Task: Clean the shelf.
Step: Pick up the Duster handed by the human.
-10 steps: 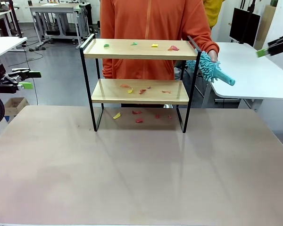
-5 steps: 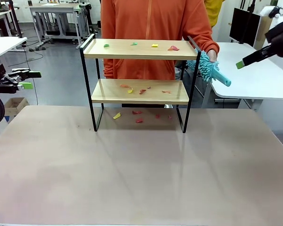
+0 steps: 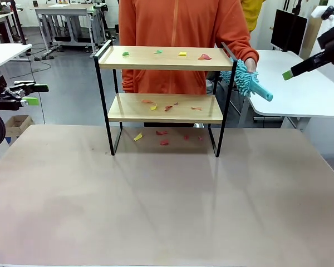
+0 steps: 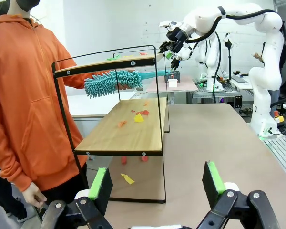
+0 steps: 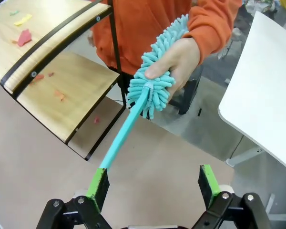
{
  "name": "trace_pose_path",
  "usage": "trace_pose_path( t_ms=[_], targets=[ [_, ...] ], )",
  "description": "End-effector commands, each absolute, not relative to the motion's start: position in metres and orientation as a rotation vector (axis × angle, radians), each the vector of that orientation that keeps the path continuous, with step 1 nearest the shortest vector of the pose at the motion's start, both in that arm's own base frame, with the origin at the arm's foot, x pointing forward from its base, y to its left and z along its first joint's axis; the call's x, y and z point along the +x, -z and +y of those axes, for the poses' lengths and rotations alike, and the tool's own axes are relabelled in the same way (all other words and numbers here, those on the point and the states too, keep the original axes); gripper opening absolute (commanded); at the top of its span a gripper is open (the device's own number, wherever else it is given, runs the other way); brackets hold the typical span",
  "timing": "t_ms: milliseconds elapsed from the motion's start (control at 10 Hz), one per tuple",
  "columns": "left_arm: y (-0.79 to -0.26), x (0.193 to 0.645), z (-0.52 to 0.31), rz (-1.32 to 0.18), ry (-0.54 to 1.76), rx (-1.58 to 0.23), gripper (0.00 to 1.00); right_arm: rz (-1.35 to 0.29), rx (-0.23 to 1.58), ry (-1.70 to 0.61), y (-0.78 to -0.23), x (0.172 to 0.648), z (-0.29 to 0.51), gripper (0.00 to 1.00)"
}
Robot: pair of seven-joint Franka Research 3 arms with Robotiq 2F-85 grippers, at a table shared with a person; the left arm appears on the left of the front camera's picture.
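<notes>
Shelf (image 3: 139, 58) at far side of table (image 3: 156, 211), scraps (image 3: 204, 57) on both boards, uncleaned. Right tool (image 3: 288, 74) wide open, empty, now swung in toward duster (image 3: 250, 82) offered by person's hand (image 5: 181, 59): handover pending. Left tool (image 3: 34, 94) open, empty, parked.

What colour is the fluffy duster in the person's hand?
Teal all over, the fluffy noodle-head duster and its straight handle alike; clearest in the right wrist view.
</notes>
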State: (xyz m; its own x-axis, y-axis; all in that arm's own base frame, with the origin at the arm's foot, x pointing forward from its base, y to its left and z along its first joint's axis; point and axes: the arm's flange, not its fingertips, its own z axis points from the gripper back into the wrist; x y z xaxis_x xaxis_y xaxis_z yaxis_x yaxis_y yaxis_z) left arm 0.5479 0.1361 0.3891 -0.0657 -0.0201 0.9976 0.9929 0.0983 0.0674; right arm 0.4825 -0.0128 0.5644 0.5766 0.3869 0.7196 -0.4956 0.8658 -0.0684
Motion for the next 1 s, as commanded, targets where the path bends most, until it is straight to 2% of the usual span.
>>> trace_pose_path(
  t_ms=[0,400,900],
  targets=[
    [-0.391,0.546,0.136,-1.306,1.203,-1.090,1.00,-0.701,0.079,-0.455,-0.590,0.463,0.024,1.00],
    [-0.391,0.546,0.136,-1.306,1.203,-1.090,1.00,-0.530,0.080,-0.359,-0.580,0.466,0.069,1.00],
    [-0.391,0.546,0.136,-1.306,1.203,-1.090,1.00,-0.502,0.081,-0.309,-0.544,0.494,0.080,1.00]
  ],
)
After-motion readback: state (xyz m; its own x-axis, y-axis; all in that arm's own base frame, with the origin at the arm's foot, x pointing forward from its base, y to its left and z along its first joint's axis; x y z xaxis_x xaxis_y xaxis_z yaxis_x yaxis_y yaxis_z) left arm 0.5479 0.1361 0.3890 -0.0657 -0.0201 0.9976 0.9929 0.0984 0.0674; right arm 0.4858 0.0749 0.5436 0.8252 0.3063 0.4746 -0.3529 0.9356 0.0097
